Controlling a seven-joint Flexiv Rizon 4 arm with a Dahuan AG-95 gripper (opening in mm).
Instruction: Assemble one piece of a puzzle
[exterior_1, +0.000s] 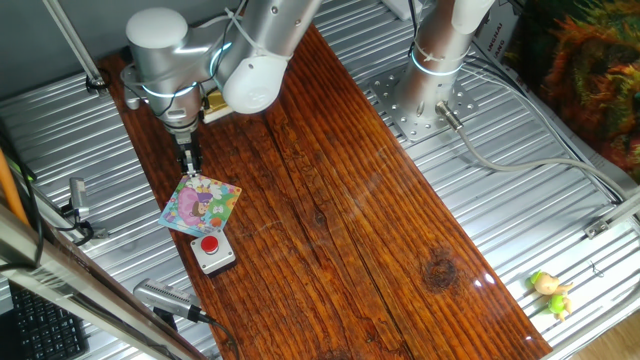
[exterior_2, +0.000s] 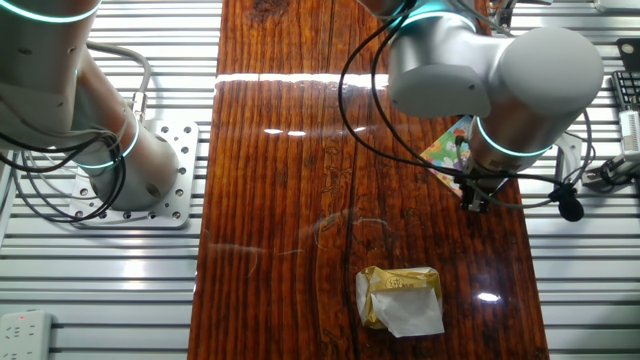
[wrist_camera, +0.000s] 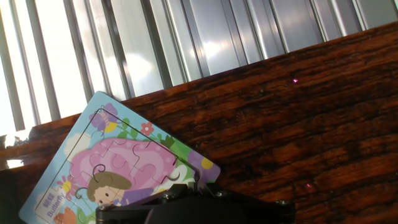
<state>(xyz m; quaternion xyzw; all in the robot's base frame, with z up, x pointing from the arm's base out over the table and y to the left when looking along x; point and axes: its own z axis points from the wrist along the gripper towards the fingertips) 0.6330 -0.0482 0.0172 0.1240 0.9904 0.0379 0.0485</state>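
The puzzle (exterior_1: 201, 206) is a small pastel square board lying near the left edge of the wooden table (exterior_1: 340, 200). It also shows in the other fixed view (exterior_2: 448, 150) and in the hand view (wrist_camera: 118, 165). My gripper (exterior_1: 188, 163) points straight down at the board's far corner, with its tips at or just above the board. In the hand view the gripper (wrist_camera: 195, 184) has its jaws together over the board's purple-green edge. A thin lilac sliver shows between them. I cannot tell whether it is a piece. In the other fixed view the gripper (exterior_2: 478, 201) is beside the board.
A grey box with a red button (exterior_1: 212, 250) sits just in front of the puzzle. A yellow-and-white block (exterior_2: 400, 298) lies farther along the table. A second arm's base (exterior_1: 430, 90) stands on the metal surface. A small green-yellow toy (exterior_1: 550, 291) lies off the wood.
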